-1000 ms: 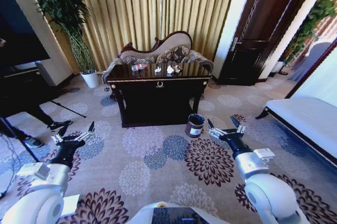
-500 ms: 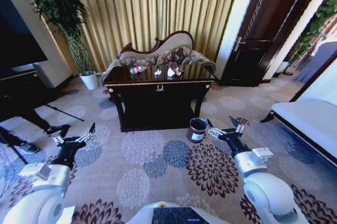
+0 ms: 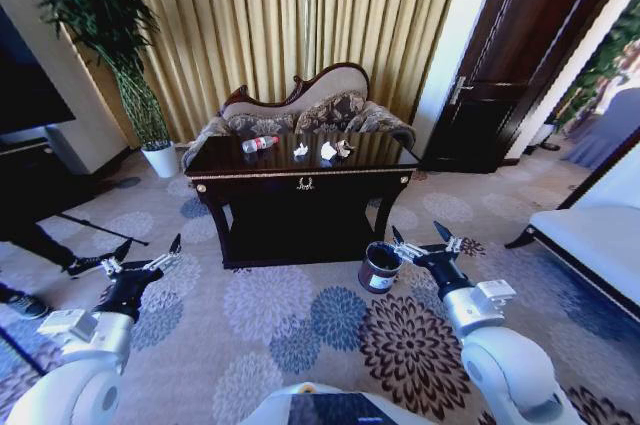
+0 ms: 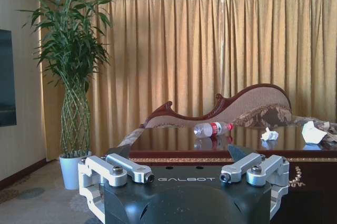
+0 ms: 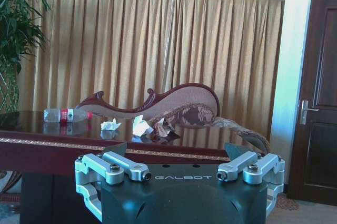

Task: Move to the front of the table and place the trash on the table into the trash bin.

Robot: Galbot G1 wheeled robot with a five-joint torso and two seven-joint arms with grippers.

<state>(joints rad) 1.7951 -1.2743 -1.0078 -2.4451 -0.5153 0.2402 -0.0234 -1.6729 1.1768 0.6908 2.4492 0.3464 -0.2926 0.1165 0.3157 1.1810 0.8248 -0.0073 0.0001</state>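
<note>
I have the large rectangular table of glossy dark brown wood (image 3: 300, 170) ahead of me, its gold ornament facing my head camera, with a carved-frame floral sofa (image 3: 300, 110) just behind it against gold curtains (image 3: 300, 15). On the floral carpet (image 3: 280, 305) near the table's front right leg stands the small round dark trash bin with a pale label (image 3: 380, 267). My left gripper (image 3: 146, 254) is held above tabletop height, facing the table's left end, fingers spread wide and holding nothing. My right gripper (image 3: 424, 241) is also above tabletop height, equally wide and empty. On the tabletop lies the small clear plastic bottle with red label and cap (image 3: 259, 144), on its side, left of the crumpled white paper wads (image 3: 326, 150).
</note>
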